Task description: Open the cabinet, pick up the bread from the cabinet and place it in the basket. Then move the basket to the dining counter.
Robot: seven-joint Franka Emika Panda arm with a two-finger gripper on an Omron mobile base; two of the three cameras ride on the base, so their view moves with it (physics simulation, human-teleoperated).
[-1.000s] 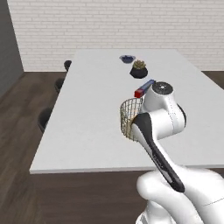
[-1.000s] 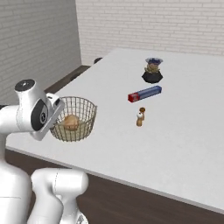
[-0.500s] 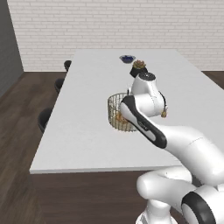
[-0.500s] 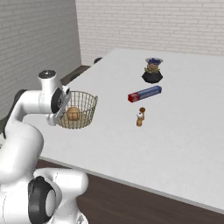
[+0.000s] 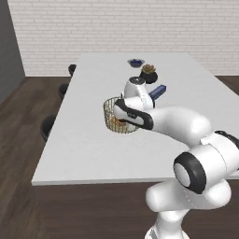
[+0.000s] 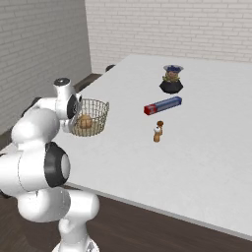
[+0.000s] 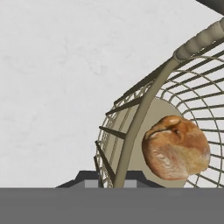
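The gripper [image 7: 111, 183] is pinched on the basket [image 6: 96, 109] wall. From the hand view, the bread [image 7: 176, 148] sits inside. The basket is near the counter's [image 5: 88, 144] left edge, with bare white top around it.

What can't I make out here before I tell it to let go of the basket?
- Fingers: left base view, hidden behind the hand; open or shut is unclear.
- Basket base: right base view, the mesh blurs whether it touches the dining counter or hangs just above.
- Basket's far rim: hand view, cut off by the right edge beyond the bread.
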